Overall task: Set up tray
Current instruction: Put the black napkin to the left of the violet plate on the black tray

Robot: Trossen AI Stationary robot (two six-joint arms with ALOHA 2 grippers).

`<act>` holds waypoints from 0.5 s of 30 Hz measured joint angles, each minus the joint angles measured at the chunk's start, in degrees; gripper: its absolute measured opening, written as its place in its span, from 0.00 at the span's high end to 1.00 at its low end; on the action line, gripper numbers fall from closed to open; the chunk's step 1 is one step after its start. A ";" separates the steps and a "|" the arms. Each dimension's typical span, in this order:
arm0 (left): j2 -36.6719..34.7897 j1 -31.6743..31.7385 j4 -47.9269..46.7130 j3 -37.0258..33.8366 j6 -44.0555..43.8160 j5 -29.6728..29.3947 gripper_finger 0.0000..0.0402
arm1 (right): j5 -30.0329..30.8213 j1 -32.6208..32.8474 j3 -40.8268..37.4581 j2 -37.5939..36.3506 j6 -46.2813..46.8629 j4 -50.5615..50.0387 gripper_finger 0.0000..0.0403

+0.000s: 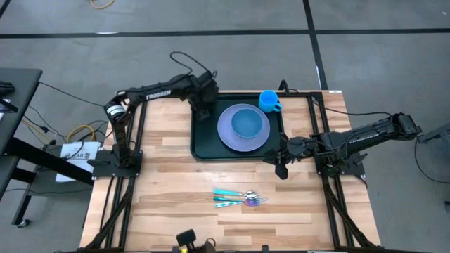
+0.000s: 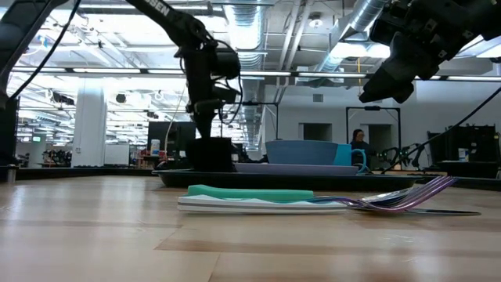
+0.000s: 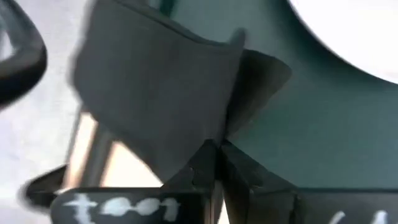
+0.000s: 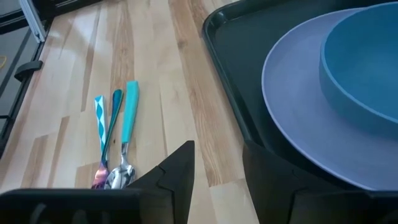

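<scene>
The dark green tray lies at the table's far middle. It carries a lavender plate with a blue bowl on it, and a blue cup stands in its far right corner. My left gripper is above the tray's far left part, shut on a black sheet. My right gripper hovers open at the tray's near right corner with nothing between its fingers. Teal-handled cutlery lies on the wood toward the near edge. My left gripper pinches the black sheet between its two shut fingers at one edge. A creased flap spreads out beside the hold. The fingers come steeply from above. In the low view the sheet hangs below them down to the tray's rim; whether it touches the tray I cannot tell.
Bare wood lies left of the tray and around the cutlery. Black frame rails run along the table's left and right sides. The room behind the table shows in the low view.
</scene>
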 joint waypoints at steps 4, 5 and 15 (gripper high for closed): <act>0.00 -2.21 0.73 -2.69 -0.80 3.96 1.00 | -0.01 0.00 0.00 -0.02 0.02 0.00 0.69; 0.00 -2.86 0.76 -3.19 -1.35 4.56 1.00 | -0.01 0.00 0.00 0.00 0.02 0.00 0.69; 0.00 -7.29 1.31 -6.58 -4.83 9.73 1.00 | -0.08 0.00 0.00 0.00 0.21 0.00 0.69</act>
